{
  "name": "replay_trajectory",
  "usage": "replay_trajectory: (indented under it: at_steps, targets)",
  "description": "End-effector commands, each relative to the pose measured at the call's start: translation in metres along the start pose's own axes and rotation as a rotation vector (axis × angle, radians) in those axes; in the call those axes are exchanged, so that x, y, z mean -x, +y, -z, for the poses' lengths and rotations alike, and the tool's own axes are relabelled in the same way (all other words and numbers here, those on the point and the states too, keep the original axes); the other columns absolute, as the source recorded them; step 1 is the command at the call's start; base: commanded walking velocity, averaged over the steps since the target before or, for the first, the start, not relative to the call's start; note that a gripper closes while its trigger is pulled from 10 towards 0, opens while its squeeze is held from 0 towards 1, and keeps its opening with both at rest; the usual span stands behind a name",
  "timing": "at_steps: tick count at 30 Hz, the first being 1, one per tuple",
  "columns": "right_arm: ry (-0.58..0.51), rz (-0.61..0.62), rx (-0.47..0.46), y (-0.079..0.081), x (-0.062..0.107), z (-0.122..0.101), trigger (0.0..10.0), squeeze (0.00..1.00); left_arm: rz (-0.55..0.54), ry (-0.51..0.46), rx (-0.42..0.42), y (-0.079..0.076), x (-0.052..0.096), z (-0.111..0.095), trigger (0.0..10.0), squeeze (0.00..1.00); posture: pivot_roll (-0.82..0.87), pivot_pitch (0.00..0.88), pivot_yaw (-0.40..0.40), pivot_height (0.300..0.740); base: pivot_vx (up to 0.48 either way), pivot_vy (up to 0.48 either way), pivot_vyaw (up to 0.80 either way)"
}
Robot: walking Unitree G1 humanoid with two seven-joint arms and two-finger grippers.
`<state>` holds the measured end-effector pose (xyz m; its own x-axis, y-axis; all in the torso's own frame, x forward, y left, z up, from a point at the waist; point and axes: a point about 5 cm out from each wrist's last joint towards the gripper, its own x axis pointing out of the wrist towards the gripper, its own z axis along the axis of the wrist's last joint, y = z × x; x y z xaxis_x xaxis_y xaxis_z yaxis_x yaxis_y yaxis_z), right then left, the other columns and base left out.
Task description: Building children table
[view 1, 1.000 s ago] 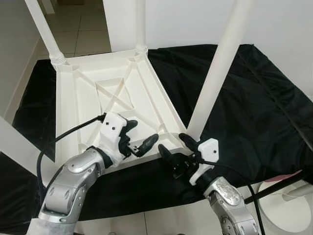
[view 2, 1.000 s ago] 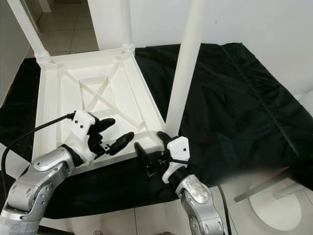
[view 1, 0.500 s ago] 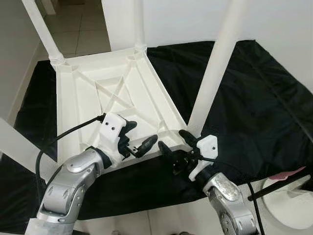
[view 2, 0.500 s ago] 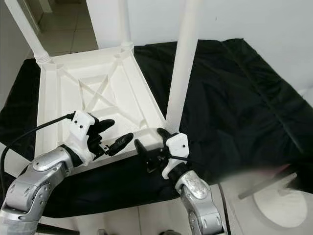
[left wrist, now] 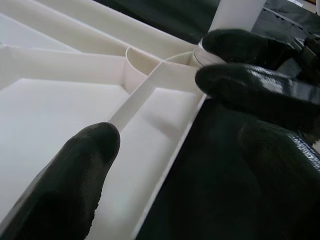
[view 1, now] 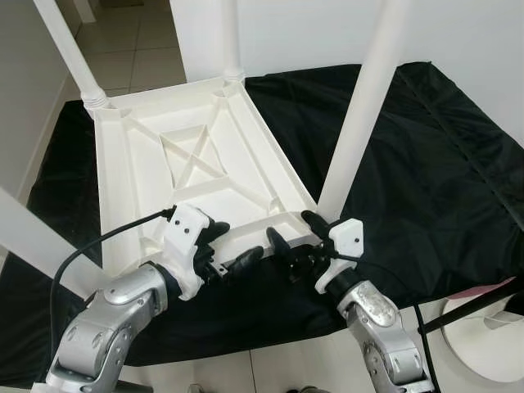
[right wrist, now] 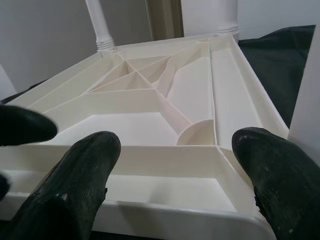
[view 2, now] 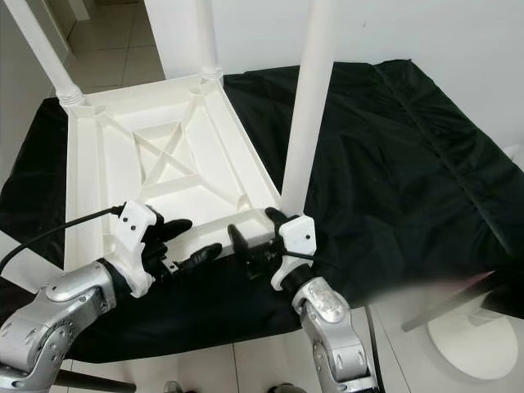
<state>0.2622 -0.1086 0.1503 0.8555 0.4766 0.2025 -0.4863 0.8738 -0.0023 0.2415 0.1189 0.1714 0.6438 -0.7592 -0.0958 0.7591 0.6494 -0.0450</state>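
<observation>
the white children table (view 1: 196,172) lies upside down on a black cloth (view 1: 426,164) spread over a raised worktop, its ribbed underside facing up at me. three legs stand up from its corners: one at the far left corner (view 1: 70,53), one at the far right corner (view 1: 228,37), and a thick one (view 1: 360,115) rising from the near right corner at about 1 o'clock from my right tool. a fourth white leg (view 1: 37,241) crosses at 9 o'clock.

my left tool (view 1: 233,248) sits at the table's near edge, its fingers spread open and holding nothing; one finger (left wrist: 75,180) lies over the underside, the other (left wrist: 250,90) outside the rim above the cloth.

my right tool (view 1: 296,237) is just beside it at the near right corner, at 3 o'clock from the left one. it is wide open and empty too, its two fingers (right wrist: 85,165) both reaching over the near rim, with the leg's base just beside the right-hand finger.

a white round base (view 1: 483,336) rests on the floor at 4 o'clock, off the cloth.
</observation>
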Motion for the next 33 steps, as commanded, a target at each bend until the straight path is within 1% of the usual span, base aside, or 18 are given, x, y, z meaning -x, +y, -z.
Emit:
replay_trajectory:
  at_steps: [1, 2, 3, 4, 6, 10, 13, 14, 18, 19, 22, 24, 26, 27, 28, 29, 32, 33]
  targets:
    - [0.002, 0.03, 0.007, -0.009, 0.0, 0.001, 10.0, 0.0, 0.082, 0.016, 0.002, -0.007, 0.005, 0.001, 10.0, 0.0, -0.02, 0.124, 0.032, 0.74, 0.0, 0.0, 0.0]
    - [0.0, 0.05, 0.022, -0.016, -0.001, 0.0, 10.0, 0.0, 0.102, 0.029, 0.005, -0.01, 0.009, 0.003, 10.0, 0.0, -0.01, 0.121, 0.032, 0.74, 0.0, 0.0, 0.0]
    - [0.0, 0.05, 0.022, -0.016, -0.001, 0.0, 10.0, 0.0, 0.102, 0.029, 0.005, -0.01, 0.009, 0.003, 10.0, 0.0, -0.01, 0.121, 0.032, 0.74, 0.0, 0.0, 0.0]
    - [0.0, 0.063, 0.032, -0.02, -0.002, 0.0, 10.0, 0.0, 0.116, 0.037, 0.007, -0.012, 0.012, 0.004, 10.0, 0.0, -0.01, 0.121, 0.032, 0.74, 0.0, 0.0, 0.0]
    - [0.0, 0.063, 0.032, -0.02, -0.002, 0.0, 10.0, 0.0, 0.116, 0.037, 0.007, -0.012, 0.012, 0.004, 10.0, 0.0, -0.01, 0.121, 0.032, 0.74, 0.0, 0.0, 0.0]
    - [-0.02, 0.17, 0.048, -0.044, -0.007, -0.002, 10.0, 0.0, 0.148, 0.067, -0.019, -0.02, 0.021, 0.006, 10.0, 0.0, 0.0, 0.114, 0.031, 0.74, 0.0, 0.0, 0.0]
    - [-0.039, 0.203, 0.046, -0.049, -0.012, -0.005, 10.0, 0.0, 0.146, 0.068, -0.036, -0.022, 0.022, 0.007, 10.0, 0.0, 0.0, 0.114, 0.031, 0.74, 0.0, 0.0, 0.0]
    - [-0.053, 0.226, 0.042, -0.052, -0.016, -0.007, 10.0, 0.0, 0.141, 0.049, -0.045, -0.023, 0.022, 0.006, 10.0, 0.0, 0.01, 0.111, 0.024, 0.74, 0.0, 0.0, 0.0]
    - [-0.07, 0.253, 0.037, -0.056, -0.02, -0.009, 10.0, 0.0, 0.146, 0.052, -0.047, -0.025, 0.022, 0.007, 10.0, 0.0, 0.02, 0.112, 0.016, 0.74, 0.0, 0.0, 0.0]
    - [-0.066, 0.273, 0.03, -0.063, -0.019, -0.007, 10.0, 0.0, 0.16, 0.06, -0.047, -0.026, 0.025, 0.008, 10.0, 0.0, 0.02, 0.107, 0.007, 0.74, 0.0, 0.0, 0.0]
    - [-0.062, 0.281, 0.038, -0.068, -0.018, -0.006, 10.0, 0.0, 0.166, 0.058, -0.042, -0.026, 0.027, 0.007, 10.0, 0.0, 0.02, 0.104, 0.008, 0.74, 0.0, 0.0, 0.0]
    - [-0.058, 0.299, 0.057, -0.077, -0.016, -0.006, 10.0, 0.0, 0.179, 0.061, -0.034, -0.026, 0.032, 0.005, 10.0, 0.0, 0.02, 0.104, 0.008, 0.74, 0.0, 0.0, 0.0]
    - [-0.058, 0.299, 0.057, -0.077, -0.016, -0.006, 10.0, 0.0, 0.179, 0.061, -0.034, -0.026, 0.032, 0.005, 10.0, 0.0, 0.02, 0.104, 0.008, 0.74, 0.0, 0.0, 0.0]
    - [-0.058, 0.311, 0.067, -0.082, -0.015, -0.007, 10.0, 0.0, 0.186, 0.067, -0.03, -0.025, 0.034, 0.005, 10.0, 0.0, 0.02, 0.1, 0.01, 0.74, 0.0, 0.0, 0.0]
    - [-0.058, 0.311, 0.067, -0.082, -0.015, -0.007, 10.0, 0.0, 0.186, 0.067, -0.03, -0.025, 0.034, 0.005, 10.0, 0.0, 0.02, 0.1, 0.01, 0.74, 0.0, 0.0, 0.0]
    - [-0.057, 0.326, 0.076, -0.088, -0.013, -0.007, 10.0, 0.0, 0.199, 0.08, -0.029, -0.025, 0.038, 0.006, 10.0, 0.0, 0.02, 0.098, 0.012, 0.74, 0.0, 0.0, 0.0]
    - [-0.057, 0.338, 0.083, -0.093, -0.012, -0.007, 10.0, 0.0, 0.21, 0.09, -0.033, -0.024, 0.042, 0.007, 10.0, 0.0, 0.02, 0.098, 0.012, 0.74, 0.0, 0.0, 0.0]
    - [-0.055, 0.35, 0.09, -0.097, -0.01, -0.008, 10.0, 0.0, 0.216, 0.1, -0.033, -0.024, 0.046, 0.006, 10.0, 0.0, 0.03, 0.097, 0.008, 0.74, 0.0, 0.0, 0.0]
